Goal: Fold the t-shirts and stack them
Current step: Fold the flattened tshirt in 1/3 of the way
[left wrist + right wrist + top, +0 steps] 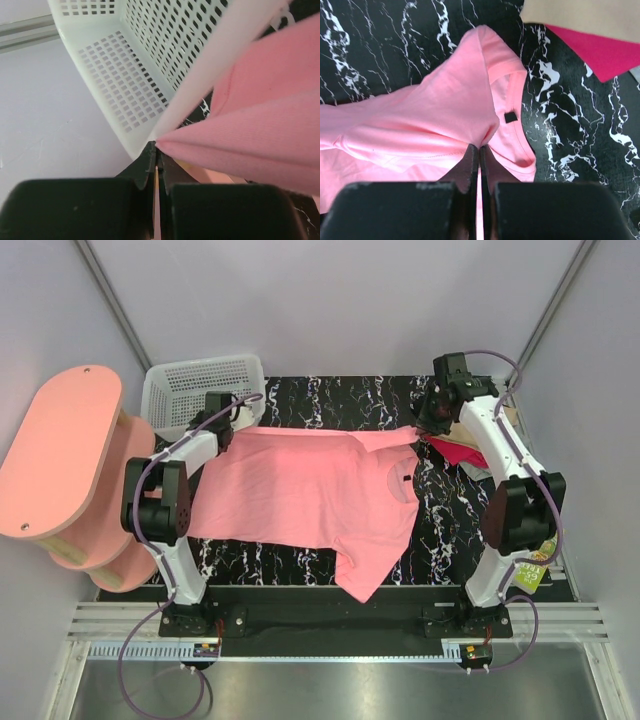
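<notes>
robot lab booth, blank white walls (330, 300)

We look down on the table (340, 400) from above its near edge; wrist views sit close behind left gripper (155, 145) and right gripper (480, 148); all share the pink shirt (300, 490).

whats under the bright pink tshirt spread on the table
Under the bright pink cloth t-shirt, only the black white-veined marble-pattern tabletop shows, running out from beneath its edges on all sides. Anything lying beneath the shirt's middle is covered by the cloth and cannot be seen.
</notes>
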Controlling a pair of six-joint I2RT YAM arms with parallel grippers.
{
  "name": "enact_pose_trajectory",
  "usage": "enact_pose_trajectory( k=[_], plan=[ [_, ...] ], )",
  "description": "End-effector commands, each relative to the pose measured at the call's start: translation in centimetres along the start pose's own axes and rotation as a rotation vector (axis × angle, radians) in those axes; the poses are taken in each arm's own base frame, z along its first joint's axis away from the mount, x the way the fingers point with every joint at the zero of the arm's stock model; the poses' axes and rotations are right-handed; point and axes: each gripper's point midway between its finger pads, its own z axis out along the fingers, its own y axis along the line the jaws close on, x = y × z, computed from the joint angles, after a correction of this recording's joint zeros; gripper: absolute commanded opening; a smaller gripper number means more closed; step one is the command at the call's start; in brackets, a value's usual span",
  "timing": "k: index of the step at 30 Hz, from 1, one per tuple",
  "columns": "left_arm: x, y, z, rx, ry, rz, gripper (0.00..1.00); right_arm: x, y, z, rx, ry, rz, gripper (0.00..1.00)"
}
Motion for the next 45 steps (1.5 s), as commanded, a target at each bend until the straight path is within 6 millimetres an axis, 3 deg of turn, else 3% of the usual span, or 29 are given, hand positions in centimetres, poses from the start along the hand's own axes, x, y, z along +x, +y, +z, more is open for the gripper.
enact_pose_trajectory(
  k=[1,11,19,22,24,25,26,28,29,31,34,35,38,42,45],
  plan=[
    [1.1,2.1,-2.0,-0.062,-0.016,-0.059,0.00,1.1,-1.0,-0.6,0.030,-0.023,-0.005,0.00],
    [2.3,0.0,-3.0,-0.050,-0.033,-0.059,0.00,6.1,-1.6,0.0,0.058,0.048,-0.033,0.00],
    [3.1,-2.0,-3.2,-0.013,-0.029,-0.067,0.00,8.5,-1.6,-1.0,0.064,0.058,-0.046,0.00],
    [3.5,-3.1,-3.3,0.005,-0.024,-0.063,0.00,10.4,-2.1,-0.8,0.071,0.096,-0.056,0.00],
    [3.9,-3.9,-3.3,0.018,-0.016,-0.058,0.00,12.5,-2.3,-0.2,0.065,0.161,-0.057,0.15],
    [4.1,-4.2,-3.3,0.025,-0.009,-0.058,0.00,13.1,-2.4,0.1,0.061,0.184,-0.059,0.41],
    [4.3,-4.3,-3.4,0.027,-0.001,-0.056,0.00,14.3,-2.6,0.7,0.062,0.230,-0.061,0.52],
    [4.6,-4.5,-3.8,0.047,0.010,-0.069,0.24,14.9,-2.9,1.2,0.069,0.258,-0.072,0.73],
    [4.5,-4.1,-4.1,0.046,0.004,-0.080,0.42,14.9,-2.8,1.4,0.073,0.265,-0.072,0.78],
    [4.4,-3.3,-5.2,0.050,-0.012,-0.107,0.79,14.4,-2.0,1.0,0.041,0.260,-0.065,0.78],
    [3.2,-0.9,-7.3,0.059,-0.075,-0.196,0.87,11.7,-0.3,0.2,0.001,0.195,-0.072,0.77],
    [2.1,0.8,-8.1,0.050,-0.125,-0.235,0.91,9.9,0.7,0.0,-0.013,0.160,-0.077,0.76],
    [0.2,1.9,-10.1,0.092,-0.195,-0.297,0.94,7.0,2.3,0.9,-0.023,0.131,-0.083,0.74],
    [-2.5,-0.4,-10.7,0.147,-0.232,-0.299,0.92,4.4,3.7,3.6,-0.025,0.133,-0.062,0.70],
    [-4.3,-3.1,-9.8,0.215,-0.231,-0.309,0.89,4.1,4.3,5.9,-0.032,0.167,-0.024,0.68]
  ],
)
